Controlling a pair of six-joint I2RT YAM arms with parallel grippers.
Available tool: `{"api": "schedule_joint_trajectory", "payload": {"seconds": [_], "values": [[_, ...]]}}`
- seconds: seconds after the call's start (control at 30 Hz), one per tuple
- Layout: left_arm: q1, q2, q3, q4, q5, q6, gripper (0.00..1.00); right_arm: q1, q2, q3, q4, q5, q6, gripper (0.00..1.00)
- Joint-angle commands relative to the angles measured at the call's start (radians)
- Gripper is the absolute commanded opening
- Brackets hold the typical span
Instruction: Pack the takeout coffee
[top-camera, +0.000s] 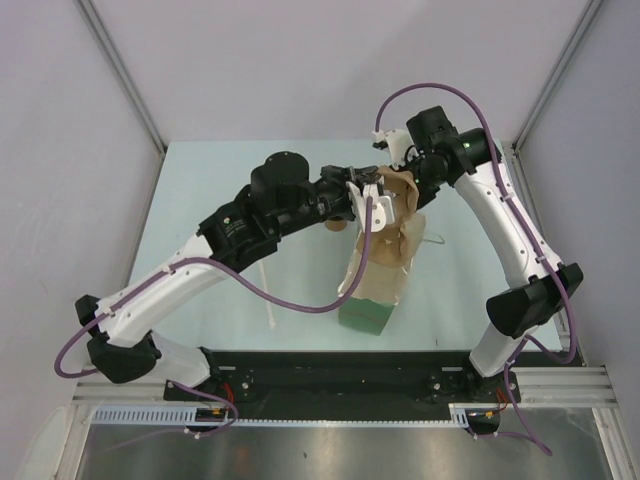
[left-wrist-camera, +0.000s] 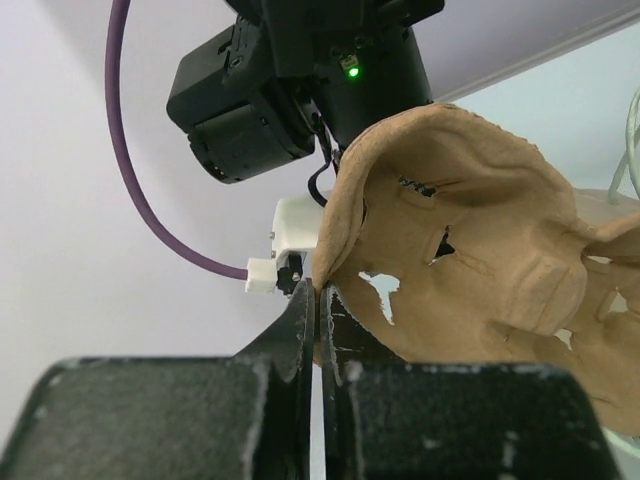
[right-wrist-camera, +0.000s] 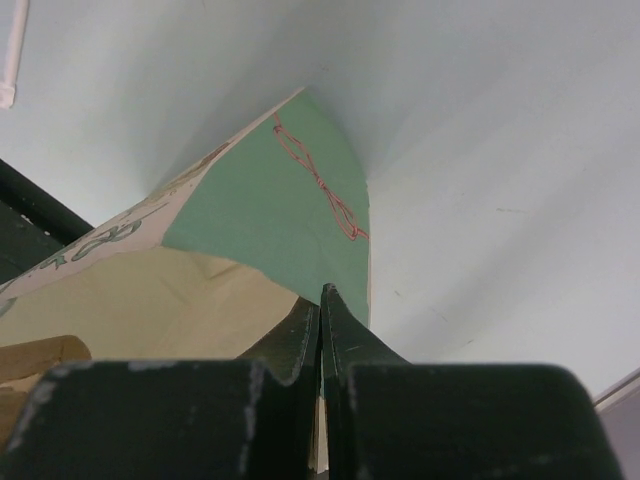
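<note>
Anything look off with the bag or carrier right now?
Yes. The pulp carrier, pinched at its rim by the left gripper, hangs on edge rather than flat. The paper bag, gripped at its edge by the right gripper, is upright.

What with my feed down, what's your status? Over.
Left gripper shut on pulp carrier. Right gripper shut on paper bag rim. Coffee cup unconfirmed. Carrier at bag mouth.
</note>
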Motion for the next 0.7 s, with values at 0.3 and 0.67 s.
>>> {"api": "schedule_joint_trajectory", "payload": {"seconds": [0.3, 0.67], "values": [[-0.116, -0.137, -0.224, 0.221, -0.167, 0.17, 0.0, 0.041, -0.04, 0.067, -0.073, 0.009, 0.018, 0.0], [-0.119, -0.21, -0.364, 0.255, -0.155, 0.251, 0.0, 0.041, -0.033, 0.061, -0.072, 0.0, 0.018, 0.0]]}}
